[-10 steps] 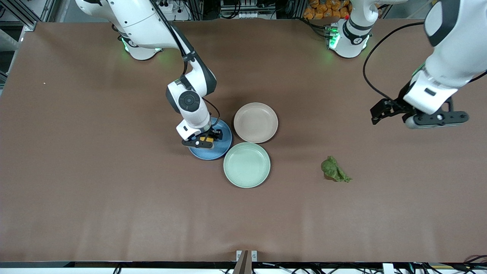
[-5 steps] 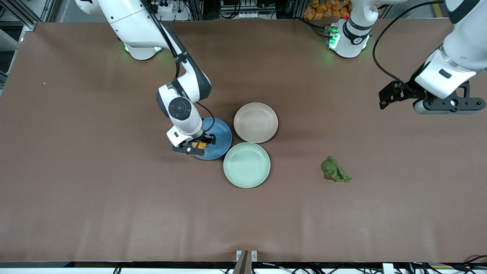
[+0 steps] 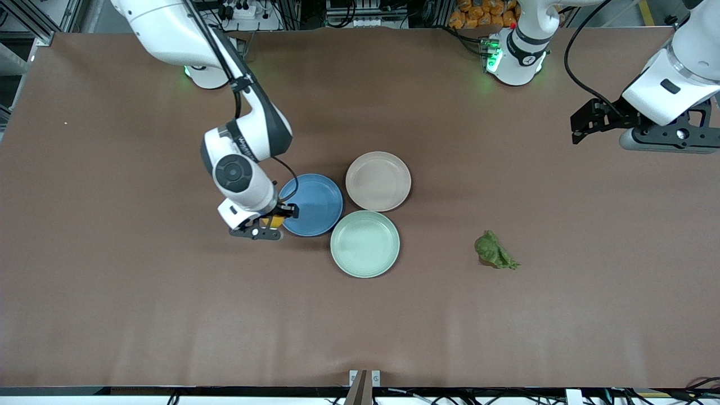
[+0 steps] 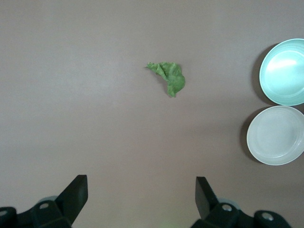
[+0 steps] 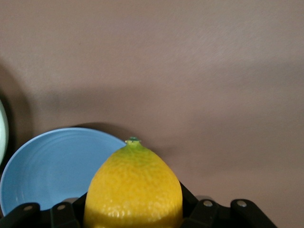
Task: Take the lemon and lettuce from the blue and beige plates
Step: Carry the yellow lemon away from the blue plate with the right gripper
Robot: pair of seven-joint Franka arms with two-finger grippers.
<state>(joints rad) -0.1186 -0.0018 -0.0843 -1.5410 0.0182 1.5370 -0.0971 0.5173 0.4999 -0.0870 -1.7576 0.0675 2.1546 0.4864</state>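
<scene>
Right gripper point(image 3: 269, 221) pinches lemon point(image 5: 133, 187), over blue plate point(image 3: 313, 204) edge. Left gripper point(image 4: 141, 191) spread wide, over bare table point(image 3: 112, 315); lettuce point(image 3: 494, 251) apart.

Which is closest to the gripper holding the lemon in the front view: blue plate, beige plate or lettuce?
From the right gripper:
1. Blue plate, right beside it.
2. Beige plate, next past the blue one.
3. Lettuce, farthest, toward the left arm's end.
</scene>
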